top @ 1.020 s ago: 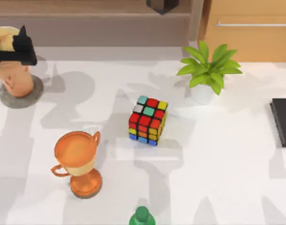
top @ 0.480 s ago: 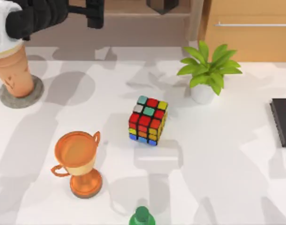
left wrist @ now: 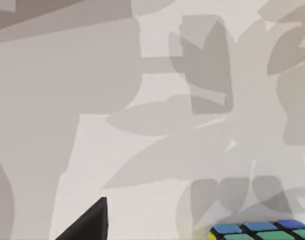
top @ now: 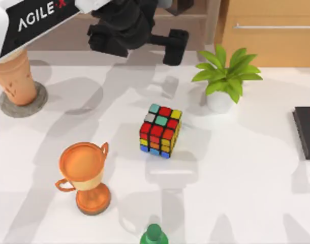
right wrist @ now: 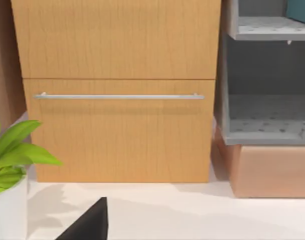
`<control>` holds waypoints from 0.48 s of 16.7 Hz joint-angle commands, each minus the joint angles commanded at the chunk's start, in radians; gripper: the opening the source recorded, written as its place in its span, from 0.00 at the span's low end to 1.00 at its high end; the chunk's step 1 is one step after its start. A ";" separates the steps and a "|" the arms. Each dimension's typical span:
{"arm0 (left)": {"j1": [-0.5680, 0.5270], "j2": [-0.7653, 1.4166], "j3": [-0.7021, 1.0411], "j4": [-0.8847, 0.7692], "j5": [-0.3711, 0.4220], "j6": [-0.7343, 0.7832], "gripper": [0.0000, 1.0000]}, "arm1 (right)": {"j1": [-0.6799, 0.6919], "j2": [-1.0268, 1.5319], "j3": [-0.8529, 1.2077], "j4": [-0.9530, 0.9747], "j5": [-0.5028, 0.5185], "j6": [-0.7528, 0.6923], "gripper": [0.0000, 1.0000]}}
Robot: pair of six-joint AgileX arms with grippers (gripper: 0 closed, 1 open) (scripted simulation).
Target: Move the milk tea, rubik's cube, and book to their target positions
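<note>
- The left arm's black two-finger tool (top: pixel 145 43) hangs over the far side of the white bench (top: pixel 246 193), high above it, between the tall tapered orange-tan milk tea cup (top: pixel 13 76) and the green potted plant in a white pot (top: pixel 223 76). One dark finger juts toward the plant; whether the fingers are parted I cannot tell, and nothing shows held in them.
- The black-edged rubik's cube with red, yellow, teal and orange stickers (top: pixel 160 130) sits mid-bench, nearer the camera than the tool and a little toward the top view's right. In the left wrist view its blue and green stickers (left wrist: pixel 262 231) peek in at the frame's edge.
- The cube lies squarish, so I judge no grip axis is favoured; the tool mostly needs to come forward and down.
- The milk tea stands upright on a grey round coaster (top: pixel 23 104) at the bench's far left.
- I judge the left arm the nearer one to the cube.
</note>
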 joint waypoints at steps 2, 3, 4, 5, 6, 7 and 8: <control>-0.052 0.076 0.121 -0.186 -0.013 -0.045 1.00 | 0.000 0.000 0.000 0.000 0.000 0.000 1.00; -0.074 0.109 0.171 -0.266 -0.020 -0.067 1.00 | 0.000 0.000 0.000 0.000 0.000 0.000 1.00; -0.094 0.138 0.215 -0.337 -0.027 -0.087 1.00 | 0.000 0.000 0.000 0.000 0.000 0.000 1.00; -0.111 0.162 0.250 -0.396 -0.034 -0.106 1.00 | 0.000 0.000 0.000 0.000 0.000 0.000 1.00; -0.125 0.182 0.277 -0.445 -0.040 -0.123 1.00 | 0.000 0.000 0.000 0.000 0.000 0.000 1.00; -0.135 0.197 0.297 -0.483 -0.046 -0.136 1.00 | 0.000 0.000 0.000 0.000 0.000 0.000 1.00; -0.143 0.209 0.311 -0.510 -0.051 -0.146 1.00 | 0.000 0.000 0.000 0.000 0.000 0.000 1.00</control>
